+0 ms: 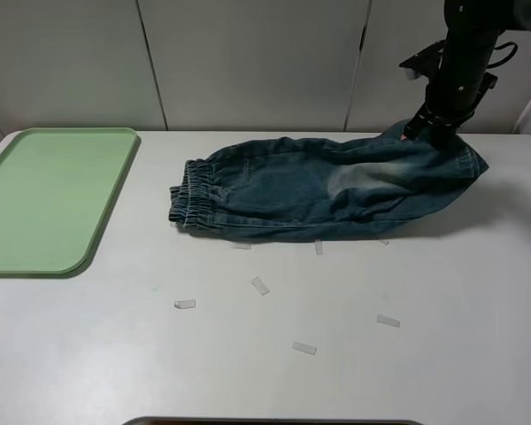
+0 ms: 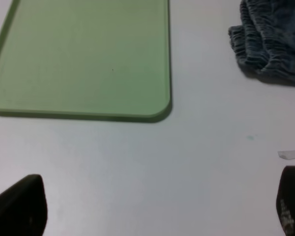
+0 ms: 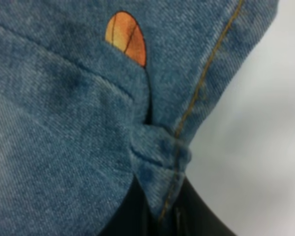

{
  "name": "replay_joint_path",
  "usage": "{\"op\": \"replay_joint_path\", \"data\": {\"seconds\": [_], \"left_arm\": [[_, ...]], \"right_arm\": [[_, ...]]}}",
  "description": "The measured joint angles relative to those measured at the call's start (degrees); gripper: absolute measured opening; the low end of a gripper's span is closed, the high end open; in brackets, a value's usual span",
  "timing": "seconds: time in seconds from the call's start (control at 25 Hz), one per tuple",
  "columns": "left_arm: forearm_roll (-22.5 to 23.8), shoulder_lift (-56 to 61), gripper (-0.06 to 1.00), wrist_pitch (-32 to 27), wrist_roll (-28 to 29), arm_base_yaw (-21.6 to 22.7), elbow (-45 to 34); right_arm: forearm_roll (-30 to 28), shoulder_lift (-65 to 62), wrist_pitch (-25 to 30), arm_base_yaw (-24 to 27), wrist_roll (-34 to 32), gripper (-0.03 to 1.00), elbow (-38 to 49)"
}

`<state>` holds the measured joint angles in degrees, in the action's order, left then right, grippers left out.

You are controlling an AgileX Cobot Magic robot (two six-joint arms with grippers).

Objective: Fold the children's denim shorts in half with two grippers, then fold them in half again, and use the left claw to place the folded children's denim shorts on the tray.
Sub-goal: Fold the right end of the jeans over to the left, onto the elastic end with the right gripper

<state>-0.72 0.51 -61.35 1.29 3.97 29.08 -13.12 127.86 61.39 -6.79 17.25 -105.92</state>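
Note:
The children's denim shorts lie folded on the white table, gathered waistband at the left, leg ends at the right. My right gripper is shut on the leg hem at the far right corner and lifts it a little. In the right wrist view the pinched hem fills the frame, with an orange bit of print showing. The pale green tray lies at the far left. My left gripper is open, above bare table near the tray's corner; the waistband shows nearby. The left arm is out of the exterior view.
Several small clear tape-like scraps lie on the table in front of the shorts; one shows in the left wrist view. A white panelled wall stands behind the table.

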Motion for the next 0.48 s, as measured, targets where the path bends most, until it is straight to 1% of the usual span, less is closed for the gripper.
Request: {"op": "replay_joint_path", "data": {"seconds": [0.2, 0.32, 0.48], "left_arm": [[0.0, 0.0, 0.92, 0.0, 0.0, 0.0, 0.0], [0.0, 0.0, 0.92, 0.0, 0.0, 0.0, 0.0], [0.0, 0.0, 0.92, 0.0, 0.0, 0.0, 0.0]], "right_arm": [[-1.52, -1.47, 1.24, 1.54, -0.42, 0.02, 0.0], [-4.06, -4.07, 3.07, 4.53, -0.59, 0.02, 0.0], [-5.27, -5.85, 3.61, 6.69, -0.59, 0.02, 0.0]]}}
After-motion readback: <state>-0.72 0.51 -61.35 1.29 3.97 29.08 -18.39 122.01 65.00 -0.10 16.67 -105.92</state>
